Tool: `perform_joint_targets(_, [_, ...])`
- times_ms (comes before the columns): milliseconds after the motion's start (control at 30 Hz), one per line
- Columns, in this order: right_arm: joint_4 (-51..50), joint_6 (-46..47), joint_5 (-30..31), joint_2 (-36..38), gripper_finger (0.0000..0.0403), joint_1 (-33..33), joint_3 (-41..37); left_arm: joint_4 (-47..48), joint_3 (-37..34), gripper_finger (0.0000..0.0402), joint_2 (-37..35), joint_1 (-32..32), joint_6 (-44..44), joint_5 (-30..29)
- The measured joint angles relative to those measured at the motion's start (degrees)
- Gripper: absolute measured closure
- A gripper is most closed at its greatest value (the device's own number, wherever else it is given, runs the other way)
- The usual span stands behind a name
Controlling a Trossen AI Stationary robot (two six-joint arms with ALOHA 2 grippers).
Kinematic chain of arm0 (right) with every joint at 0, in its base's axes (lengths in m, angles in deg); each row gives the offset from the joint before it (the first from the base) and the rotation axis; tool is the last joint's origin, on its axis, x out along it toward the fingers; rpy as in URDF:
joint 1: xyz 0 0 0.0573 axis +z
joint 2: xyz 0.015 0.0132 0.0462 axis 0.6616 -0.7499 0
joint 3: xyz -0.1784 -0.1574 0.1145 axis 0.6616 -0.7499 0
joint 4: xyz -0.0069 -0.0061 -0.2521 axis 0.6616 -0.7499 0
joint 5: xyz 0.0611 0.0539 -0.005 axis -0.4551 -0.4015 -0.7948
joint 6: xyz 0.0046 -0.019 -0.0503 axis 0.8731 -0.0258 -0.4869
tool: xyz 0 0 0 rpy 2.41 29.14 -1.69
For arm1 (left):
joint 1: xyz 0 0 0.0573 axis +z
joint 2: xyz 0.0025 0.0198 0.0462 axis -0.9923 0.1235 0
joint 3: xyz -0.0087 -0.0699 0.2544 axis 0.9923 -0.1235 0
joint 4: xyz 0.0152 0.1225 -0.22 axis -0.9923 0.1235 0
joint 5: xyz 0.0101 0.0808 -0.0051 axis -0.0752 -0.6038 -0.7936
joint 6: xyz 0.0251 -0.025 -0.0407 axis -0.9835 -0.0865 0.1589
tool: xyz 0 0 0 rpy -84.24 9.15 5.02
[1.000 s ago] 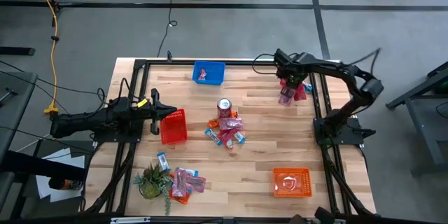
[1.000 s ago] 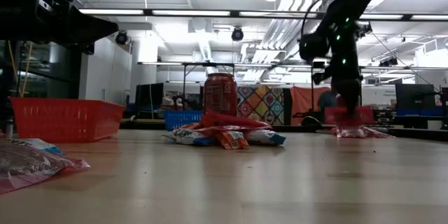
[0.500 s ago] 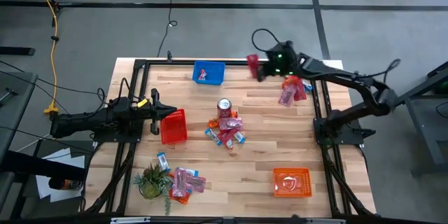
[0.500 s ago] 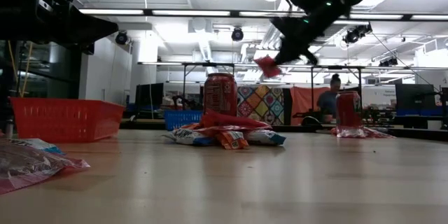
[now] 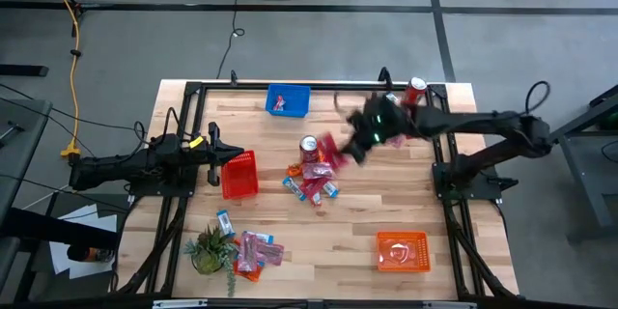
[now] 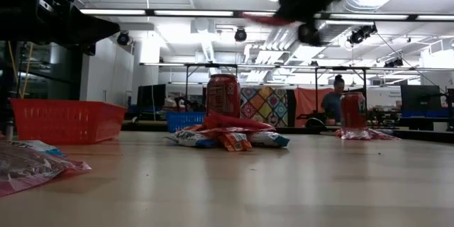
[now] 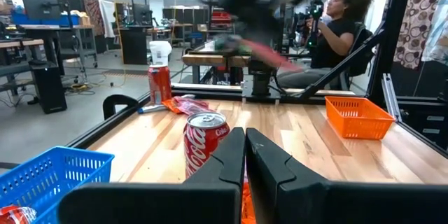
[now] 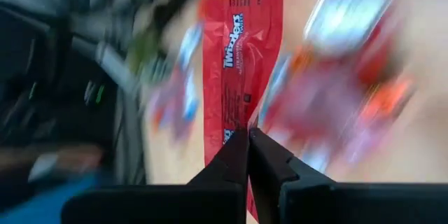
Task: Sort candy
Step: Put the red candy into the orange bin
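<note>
Candy packet (image 8: 241, 63) pinched in the right pincer (image 8: 248, 137), jutting forward past its tips

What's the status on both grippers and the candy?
Right gripper shut on red candy packet, airborne over centre pile. Left gripper shut, empty, beside red basket. Nothing blocking.

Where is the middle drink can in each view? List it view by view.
High: middle can, table centre, below-right of the blue basket.
Low: centre, right of the blue basket.
Left wrist: centre, right of the blue basket.
Right wrist: cannot be made out.
Shared landmark: blue basket.
</note>
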Motion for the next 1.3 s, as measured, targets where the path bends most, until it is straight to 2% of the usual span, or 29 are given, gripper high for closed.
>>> perform_joint_targets(67, [-5.41, 6.89, 0.37, 2.60, 0.0403, 6.62, 0.00, -0.02, 0.00, 0.0401, -0.02, 0.01, 0.00, 0.00])
perform_joint_targets(167, [-10.19, 20.40, 4.35, 5.34, 0.0403, 18.05, 0.00, -0.02, 0.00, 0.0401, -0.01, 0.02, -0.02, 0.00])
perform_joint_targets(333, [-15.53, 42.47, 12.29, 5.35, 0.0403, 36.58, 0.00, -0.02, 0.00, 0.0401, 0.00, 0.00, -0.02, 0.00])
perform_joint_targets(433, [-18.87, 51.21, 14.33, 3.28, 0.0403, 45.51, 0.00, -0.04, 0.02, 0.0401, -0.01, -0.01, 0.00, 0.00])
perform_joint_targets(533, [-22.76, 55.37, 15.58, 1.05, 0.0403, 51.46, 0.00, -0.03, 0.00, 0.0401, -0.01, -0.01, -0.02, 0.00])
perform_joint_targets(667, [-28.50, 53.43, 15.98, -1.92, 0.0403, 54.93, -0.01, -0.04, 0.01, 0.0401, -0.01, -0.01, -0.01, 0.00])
perform_joint_targets(1067, [-29.31, 16.33, 15.10, -9.23, 0.0403, 55.15, -0.02, -0.04, 0.02, 0.0401, -0.02, 0.02, -0.02, 0.00])
perform_joint_targets(1300, [-29.12, 8.03, 15.07, -11.16, 0.0403, 55.15, -0.02, -0.04, -0.01, 0.0401, -0.02, 0.02, 0.01, 0.00])
